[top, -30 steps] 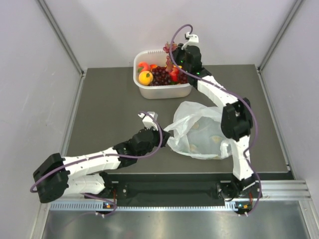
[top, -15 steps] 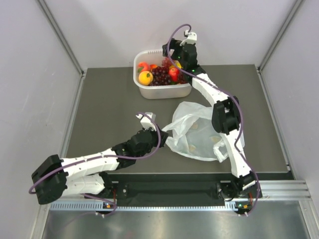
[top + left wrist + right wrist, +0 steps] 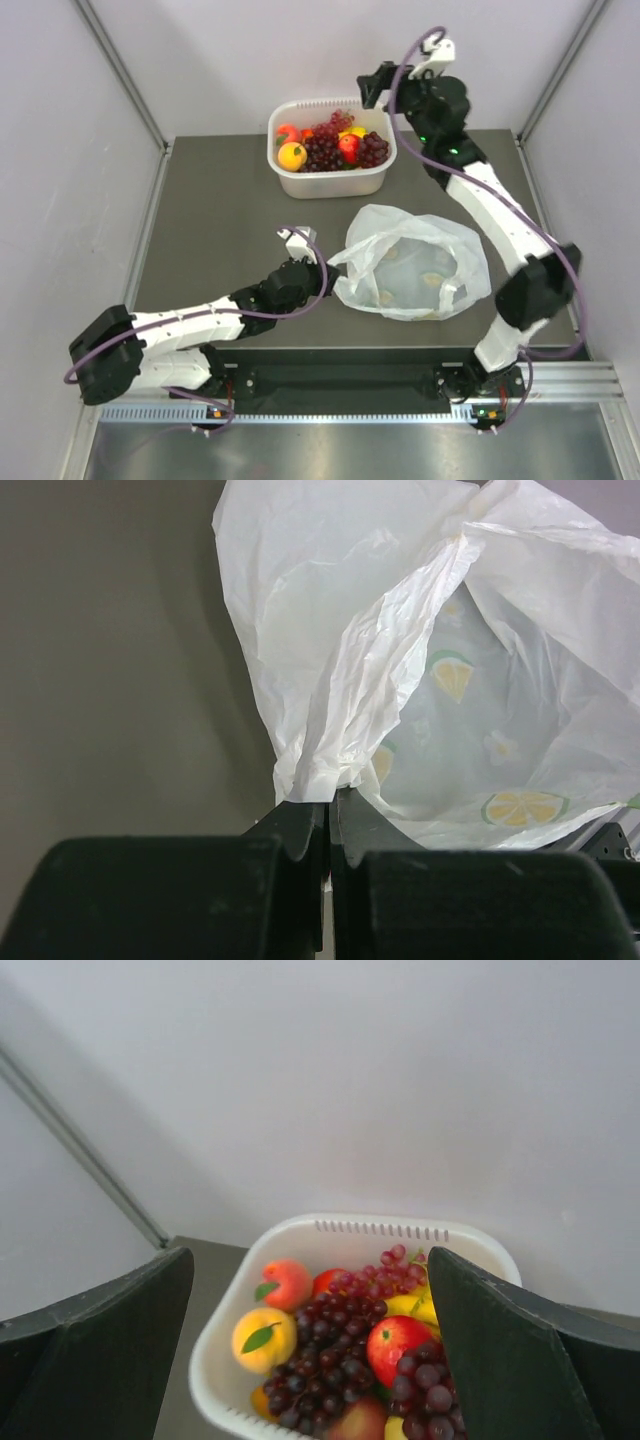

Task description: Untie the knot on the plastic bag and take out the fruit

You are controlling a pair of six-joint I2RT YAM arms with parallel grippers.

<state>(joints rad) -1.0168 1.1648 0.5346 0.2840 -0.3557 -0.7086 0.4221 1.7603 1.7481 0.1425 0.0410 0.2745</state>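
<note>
Thin translucent white plastic bag [image 3: 410, 275] lies 6 o'clock of spread R gripper [image 3: 375, 90]; L gripper [image 3: 328, 820] pinches its 9 o'clock edge.

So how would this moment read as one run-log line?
left fingers: shut on plastic bag | right fingers: open above tub | fruit: in tub | bag: open, no fruit seen inside

The bag [image 3: 440, 235] is translucent white, printed with yellow lemon slices [image 3: 523, 807] edged green. On the far side, the white tub [image 3: 330, 183] holds dark purple grapes [image 3: 322, 152], a red apple [image 3: 348, 147] and a yellow-orange fruit [image 3: 292, 155]. The table [image 3: 220, 220] is dark grey.
</note>
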